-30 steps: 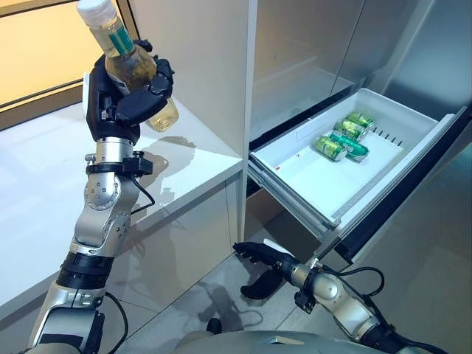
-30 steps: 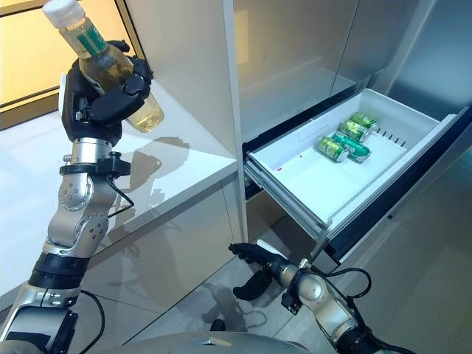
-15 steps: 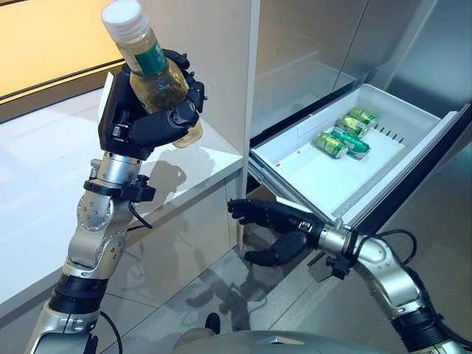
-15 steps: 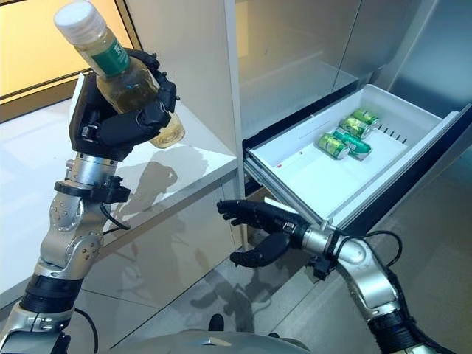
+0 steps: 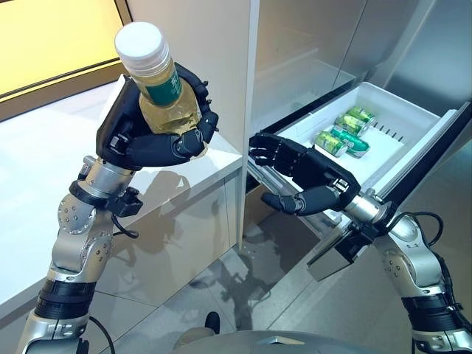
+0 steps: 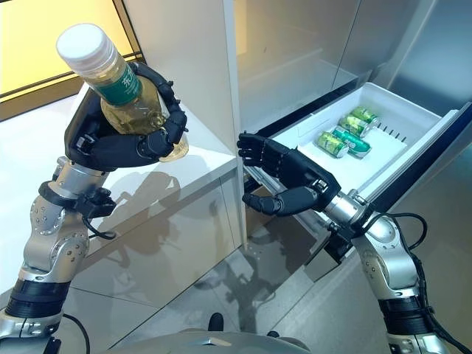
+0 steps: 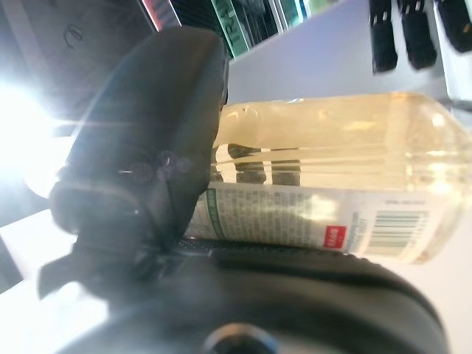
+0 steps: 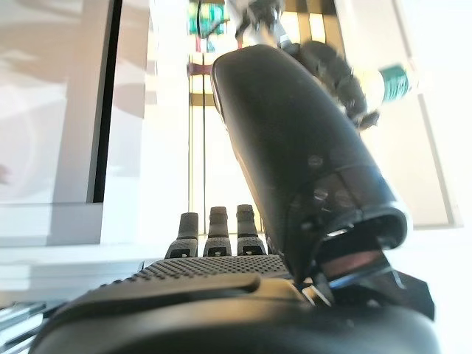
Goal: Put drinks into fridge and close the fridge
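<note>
**Operator:** Bottle [image 5: 157,81] is up in my left hand [image 5: 151,136], fingers and thumb wrapped round its lower body, held in the air above the right front corner of the worktop [image 5: 44,158] and leaning with its cap toward the camera. A second ago it sat higher and further left; the arm has brought it lower and closer to the fridge.

**Observer:** And your right hand?

**Operator:** My right hand [image 5: 310,181] was down near the floor a second ago. Now it is raised in front of the near left corner of the open drawer [image 5: 413,122], palm turned toward the bottle, fingers spread and relaxed, holding nothing.

**Observer:** What is around you?

**Operator:** Glossy white worktop on my left, ending at a tall white panel [image 5: 221,59]. Right of that, the grey fridge with its drawer pulled out. Grey tiled floor [image 5: 243,295] below.

**Observer:** Materials?

**Operator:** The bottle is clear plastic, round, with pale yellow liquid, a green label and a white screw cap [image 5: 139,43]. The drawer is a smooth white plastic tray; four green cans [image 5: 341,135] lie on their sides toward its far right corner.
</note>
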You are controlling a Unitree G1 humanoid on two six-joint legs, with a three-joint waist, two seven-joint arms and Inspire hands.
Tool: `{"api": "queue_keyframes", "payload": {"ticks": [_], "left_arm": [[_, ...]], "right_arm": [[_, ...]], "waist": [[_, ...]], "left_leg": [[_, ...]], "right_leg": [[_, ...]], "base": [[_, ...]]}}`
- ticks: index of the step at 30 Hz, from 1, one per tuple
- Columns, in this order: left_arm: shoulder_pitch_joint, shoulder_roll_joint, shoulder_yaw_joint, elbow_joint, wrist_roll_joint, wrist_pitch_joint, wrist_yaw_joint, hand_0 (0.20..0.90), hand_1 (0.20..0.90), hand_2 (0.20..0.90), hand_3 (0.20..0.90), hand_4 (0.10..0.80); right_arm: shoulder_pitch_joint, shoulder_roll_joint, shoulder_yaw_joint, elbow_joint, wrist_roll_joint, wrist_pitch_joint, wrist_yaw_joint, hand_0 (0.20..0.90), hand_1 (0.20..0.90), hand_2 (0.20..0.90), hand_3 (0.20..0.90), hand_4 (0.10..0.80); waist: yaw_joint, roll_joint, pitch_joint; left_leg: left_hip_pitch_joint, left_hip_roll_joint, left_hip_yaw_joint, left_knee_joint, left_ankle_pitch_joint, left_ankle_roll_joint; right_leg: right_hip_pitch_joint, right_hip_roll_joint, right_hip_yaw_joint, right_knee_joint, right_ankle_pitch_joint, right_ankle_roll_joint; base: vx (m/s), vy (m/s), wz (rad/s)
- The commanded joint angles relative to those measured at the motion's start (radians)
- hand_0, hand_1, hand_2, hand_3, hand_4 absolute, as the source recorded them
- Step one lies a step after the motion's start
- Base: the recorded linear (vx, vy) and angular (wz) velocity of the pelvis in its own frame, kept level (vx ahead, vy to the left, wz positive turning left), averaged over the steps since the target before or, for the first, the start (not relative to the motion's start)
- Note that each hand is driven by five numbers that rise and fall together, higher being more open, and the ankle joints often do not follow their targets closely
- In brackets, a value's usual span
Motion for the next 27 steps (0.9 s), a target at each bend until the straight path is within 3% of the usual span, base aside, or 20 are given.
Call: {"api": "queue_keyframes", "payload": {"ticks": [1, 15, 27], "left_arm": [[-0.099, 0.037, 0.047, -0.094, -0.112, -0.086, -0.002, 0.300, 0.300, 0.300, 0.200, 0.100], [-0.169, 0.040, -0.110, -0.072, -0.117, -0.002, -0.016, 0.300, 0.300, 0.300, 0.200, 0.100], [-0.208, 0.029, -0.176, -0.063, -0.121, 0.045, -0.037, 0.300, 0.300, 0.300, 0.200, 0.100]], "right_arm": [[-0.081, -0.019, -0.005, -0.106, 0.051, -0.043, -0.041, 0.900, 0.900, 0.900, 0.900, 0.800], [-0.228, -0.055, 0.146, -0.047, 0.058, 0.020, -0.095, 0.900, 0.900, 0.900, 0.900, 0.800], [-0.324, -0.024, 0.230, -0.015, 0.097, 0.086, -0.139, 0.900, 0.900, 0.900, 0.900, 0.800]], "waist": [[-0.008, -0.007, -0.099], [0.002, -0.011, -0.092], [0.015, -0.011, -0.094]], "left_leg": [[0.044, -0.056, 0.005, 0.001, -0.102, 0.049], [0.052, -0.058, -0.002, 0.001, -0.102, 0.050], [0.054, -0.061, -0.005, 0.001, -0.101, 0.052]], "right_leg": [[-0.050, -0.009, 0.017, 0.019, 0.064, 0.056], [-0.042, -0.010, 0.011, 0.018, 0.064, 0.053], [-0.037, -0.011, 0.004, 0.018, 0.062, 0.050]], "base": [[0.014, -0.003, -0.04], [0.000, 0.000, 0.00], [0.004, 0.000, 0.01]]}}
